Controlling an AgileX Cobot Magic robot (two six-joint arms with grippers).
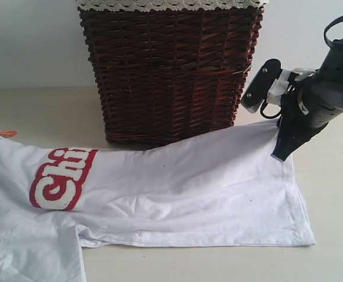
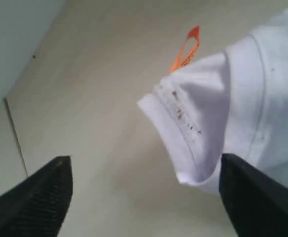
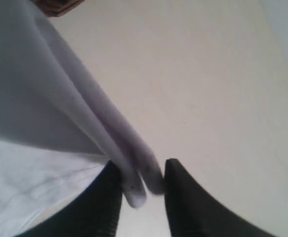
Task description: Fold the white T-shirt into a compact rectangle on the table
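Lettering: "Chi" legible (rest hidden by a fold), white on red, on white T-shirt
Left jaws: wide apart, gripping nothing
Right jaws: narrow, letting go of shirt hem

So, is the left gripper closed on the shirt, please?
No, the left gripper stands wide open, with nothing between its fingers.

Left hand spread wide; white T-shirt corner, orange tag on table.
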